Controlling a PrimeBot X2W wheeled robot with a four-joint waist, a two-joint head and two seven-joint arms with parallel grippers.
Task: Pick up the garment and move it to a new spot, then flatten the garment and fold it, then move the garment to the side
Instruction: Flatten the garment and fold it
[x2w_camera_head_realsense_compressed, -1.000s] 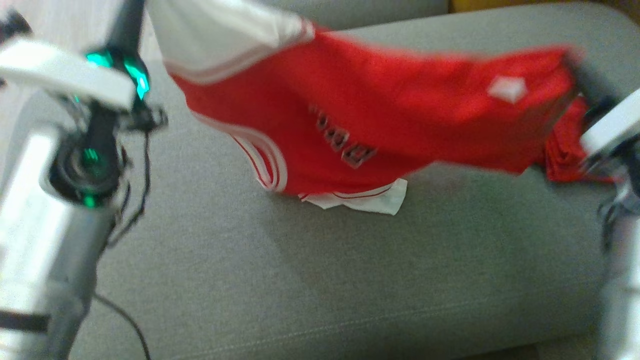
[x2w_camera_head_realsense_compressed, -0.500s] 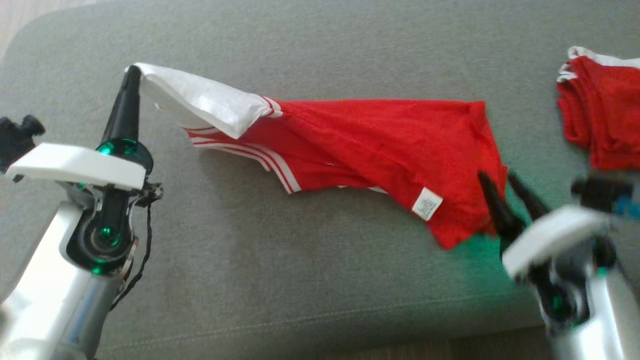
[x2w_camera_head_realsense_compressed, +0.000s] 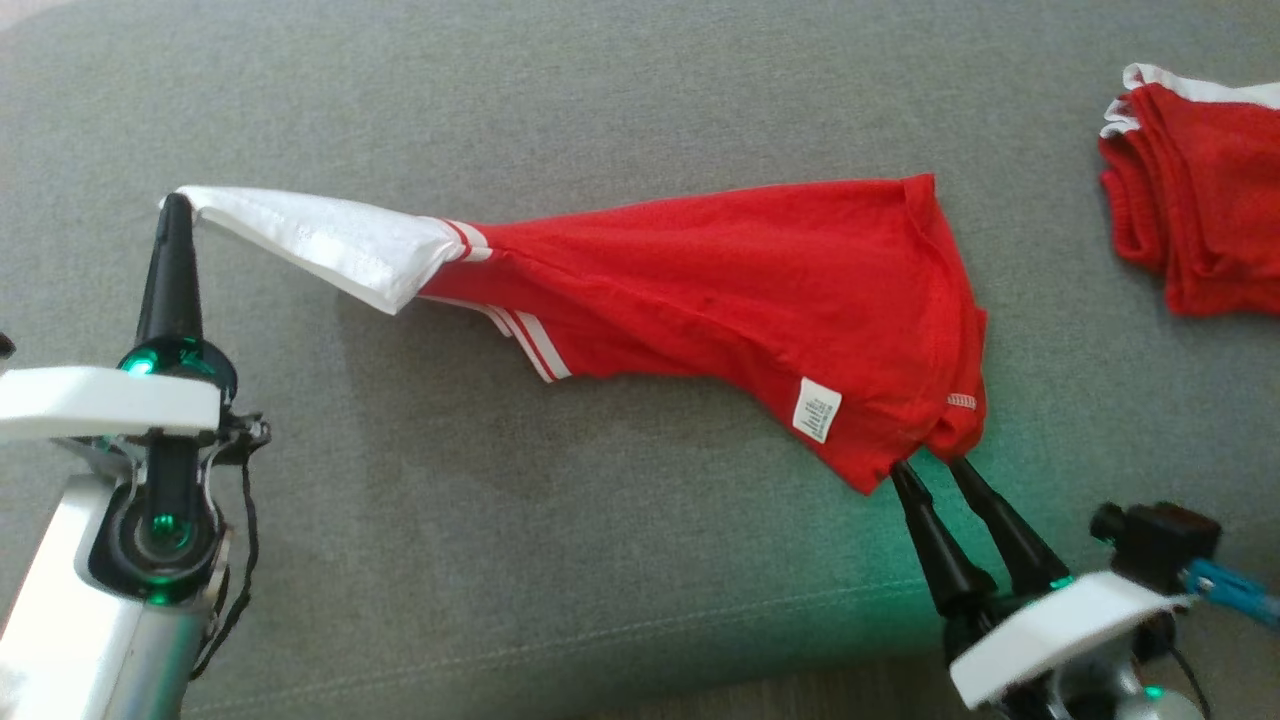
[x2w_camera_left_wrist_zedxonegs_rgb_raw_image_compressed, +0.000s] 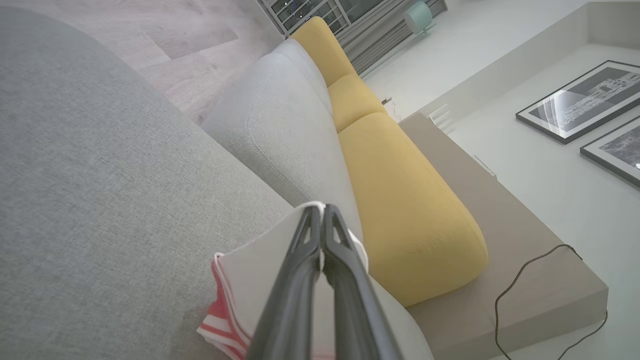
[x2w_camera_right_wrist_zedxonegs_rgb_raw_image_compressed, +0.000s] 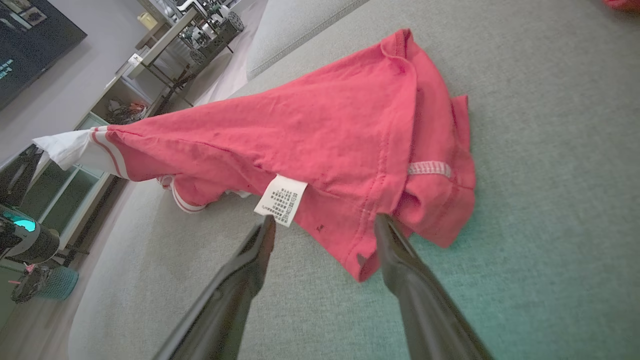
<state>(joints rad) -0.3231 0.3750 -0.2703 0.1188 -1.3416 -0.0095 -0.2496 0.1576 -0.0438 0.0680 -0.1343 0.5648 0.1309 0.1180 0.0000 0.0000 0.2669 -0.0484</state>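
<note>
The garment (x2w_camera_head_realsense_compressed: 720, 270), red with a white sleeve and white stripes, stretches across the grey sofa cushion (x2w_camera_head_realsense_compressed: 600, 580). My left gripper (x2w_camera_head_realsense_compressed: 176, 205) is shut on the tip of the white sleeve and holds that end slightly raised. In the left wrist view the left gripper (x2w_camera_left_wrist_zedxonegs_rgb_raw_image_compressed: 320, 215) pinches the white cloth of the garment (x2w_camera_left_wrist_zedxonegs_rgb_raw_image_compressed: 250, 270). My right gripper (x2w_camera_head_realsense_compressed: 925, 468) stands open at the garment's lower right hem corner. In the right wrist view the right gripper (x2w_camera_right_wrist_zedxonegs_rgb_raw_image_compressed: 324, 225) has its fingers either side of that corner of the garment (x2w_camera_right_wrist_zedxonegs_rgb_raw_image_compressed: 300, 125), which lies on the cushion beside a white label.
A second red garment (x2w_camera_head_realsense_compressed: 1200, 220) lies folded at the far right of the cushion. The cushion's front seam and edge run just ahead of my arms. Yellow sofa cushions (x2w_camera_left_wrist_zedxonegs_rgb_raw_image_compressed: 400, 200) and a pale backrest sit beyond the left gripper.
The head camera has tilted down. My right gripper has opened and let go of the hem, and the garment has dropped onto the cushion. The left gripper still holds the sleeve.
</note>
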